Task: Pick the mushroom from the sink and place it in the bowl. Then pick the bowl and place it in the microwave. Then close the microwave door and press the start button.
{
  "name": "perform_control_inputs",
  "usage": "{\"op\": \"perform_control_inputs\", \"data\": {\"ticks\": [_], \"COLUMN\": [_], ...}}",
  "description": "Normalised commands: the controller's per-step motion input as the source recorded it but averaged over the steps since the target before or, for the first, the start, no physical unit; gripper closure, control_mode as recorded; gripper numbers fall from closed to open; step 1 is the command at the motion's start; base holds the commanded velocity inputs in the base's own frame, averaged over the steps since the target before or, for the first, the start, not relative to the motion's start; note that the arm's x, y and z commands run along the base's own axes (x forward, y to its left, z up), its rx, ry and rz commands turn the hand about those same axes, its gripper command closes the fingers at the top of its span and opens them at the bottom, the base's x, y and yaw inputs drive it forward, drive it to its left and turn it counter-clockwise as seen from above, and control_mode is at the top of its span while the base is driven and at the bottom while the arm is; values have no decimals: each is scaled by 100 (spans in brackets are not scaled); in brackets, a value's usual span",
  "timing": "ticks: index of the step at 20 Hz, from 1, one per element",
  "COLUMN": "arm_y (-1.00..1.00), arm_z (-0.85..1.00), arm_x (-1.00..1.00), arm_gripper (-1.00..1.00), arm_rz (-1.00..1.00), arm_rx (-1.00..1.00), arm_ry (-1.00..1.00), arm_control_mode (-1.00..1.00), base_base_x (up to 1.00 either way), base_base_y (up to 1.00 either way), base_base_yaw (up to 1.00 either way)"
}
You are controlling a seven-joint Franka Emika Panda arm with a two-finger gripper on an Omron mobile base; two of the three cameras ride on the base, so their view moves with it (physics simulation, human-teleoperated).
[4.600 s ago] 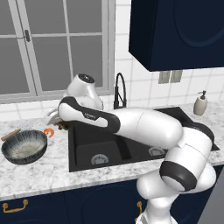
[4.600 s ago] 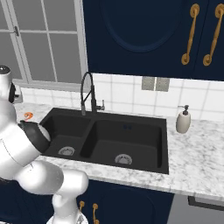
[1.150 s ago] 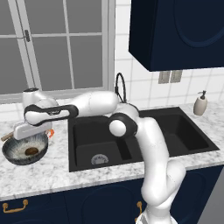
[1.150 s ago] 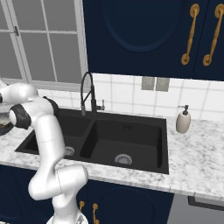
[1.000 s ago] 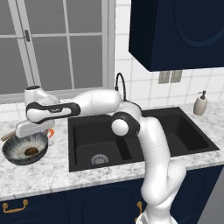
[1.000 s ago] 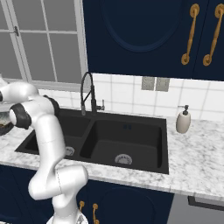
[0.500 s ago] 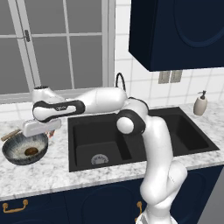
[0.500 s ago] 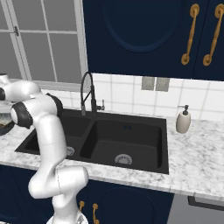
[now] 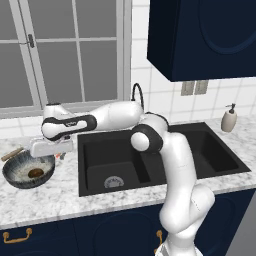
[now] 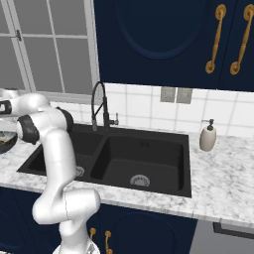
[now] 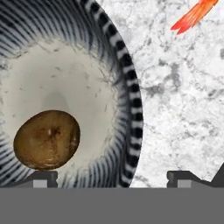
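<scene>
The bowl stands on the counter left of the sink, dark streaked outside and pale inside. The brown mushroom lies inside it, loose. In the hand view the mushroom rests on the bowl's pale floor, left of the striped rim. My gripper hangs just above the bowl's right rim. It is open, one fingertip over the inside and the other over the counter outside. The bowl's edge shows at the far left. The microwave and its door are out of view.
An orange-red item lies on the marble counter just beyond the bowl, near the sink's left edge. The black gooseneck faucet rises behind the sink. A soap dispenser stands at the right. A window is behind the bowl.
Over the last second the hand has moved right and down, from above the bowl's middle to its right rim. The mushroom stays in the bowl.
</scene>
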Motion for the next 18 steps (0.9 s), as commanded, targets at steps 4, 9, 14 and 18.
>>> {"op": "perform_control_inputs", "data": {"ticks": [4,9,14,18], "arm_y": [18,18,21,8], "arm_z": [-16,-22,-35,-18], "arm_x": [25,13,2,0], "arm_gripper": [-100,-100,100,100], "arm_rz": [-8,-9,-10,-7], "arm_rx": [-3,-5,-6,-2], "arm_ry": [6,7,10,4], "arm_control_mode": [-100,-100,-100,-100], "base_base_x": [0,0,0,0], "base_base_y": [0,0,0,0], "base_base_yaw": [0,0,0,0]}}
